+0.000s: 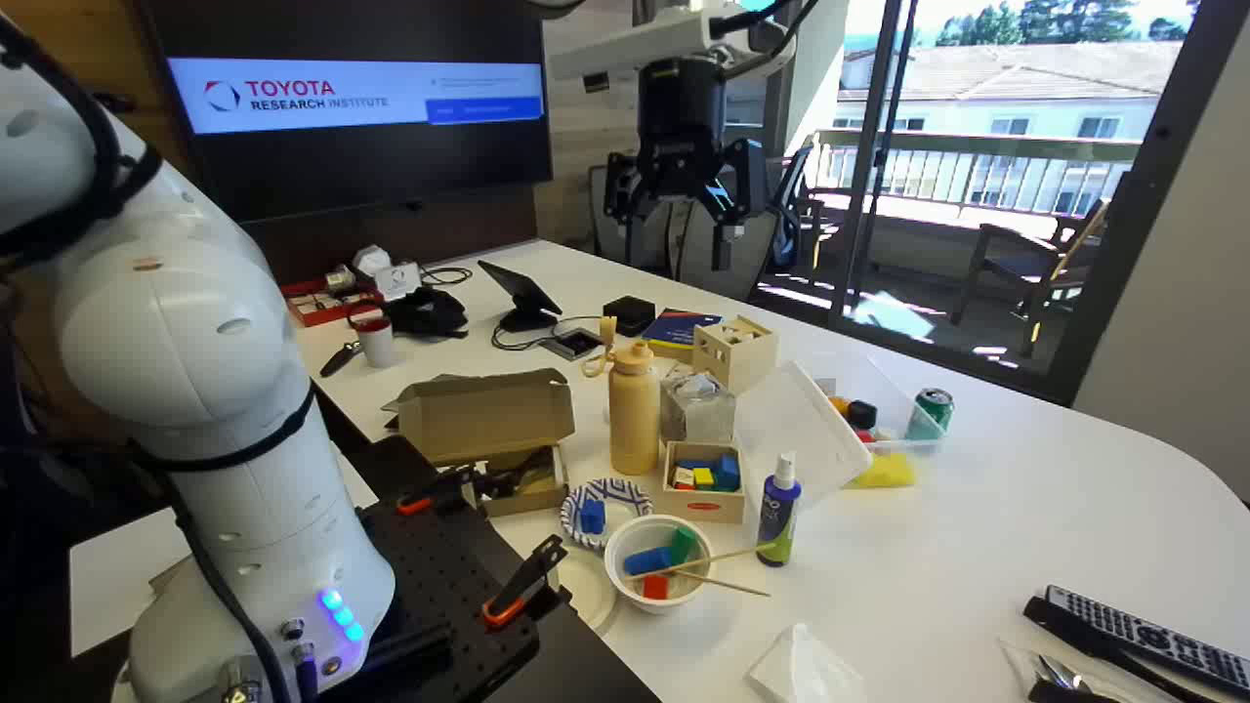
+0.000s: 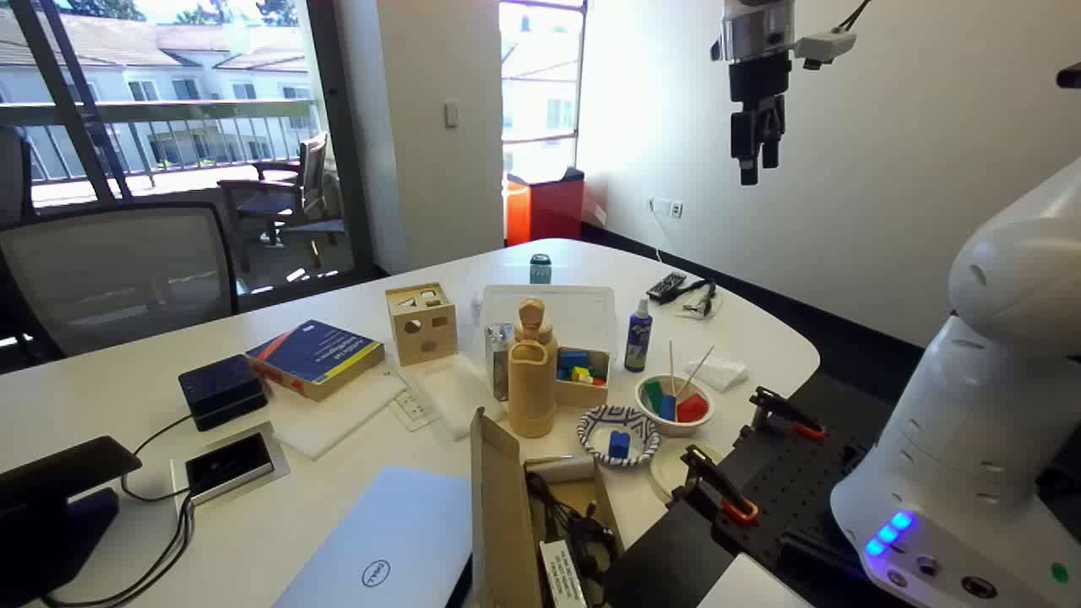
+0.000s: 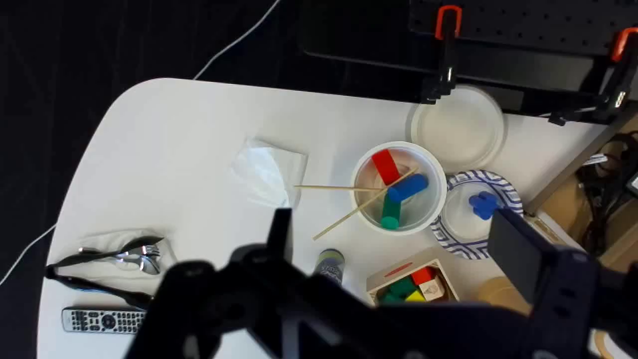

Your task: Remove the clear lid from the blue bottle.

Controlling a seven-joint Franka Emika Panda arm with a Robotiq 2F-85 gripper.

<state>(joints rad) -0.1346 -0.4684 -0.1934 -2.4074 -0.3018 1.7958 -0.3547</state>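
The blue bottle [image 1: 778, 517] stands upright on the white table, with a green lower band. It also shows in an exterior view [image 2: 638, 341]. The clear lid [image 1: 785, 470] is on top of it, whitish and see-through; it shows in an exterior view too [image 2: 643, 308]. In the wrist view only the lower part of the blue bottle [image 3: 330, 266] shows; its top and the lid are hidden behind the gripper. My gripper [image 1: 676, 244] is open and empty, high above the table. Its fingers are wide apart in the wrist view [image 3: 398, 239], touching nothing.
A white bowl [image 3: 421, 209] with blocks and two thin sticks stands close to the bottle; the sticks reach toward it. A wooden block box [image 1: 698, 508], tan bottle [image 1: 635, 420], leaning clear bin lid [image 1: 796, 430] and patterned bowl [image 3: 463, 244] are nearby. A napkin [image 3: 271, 172] lies near.
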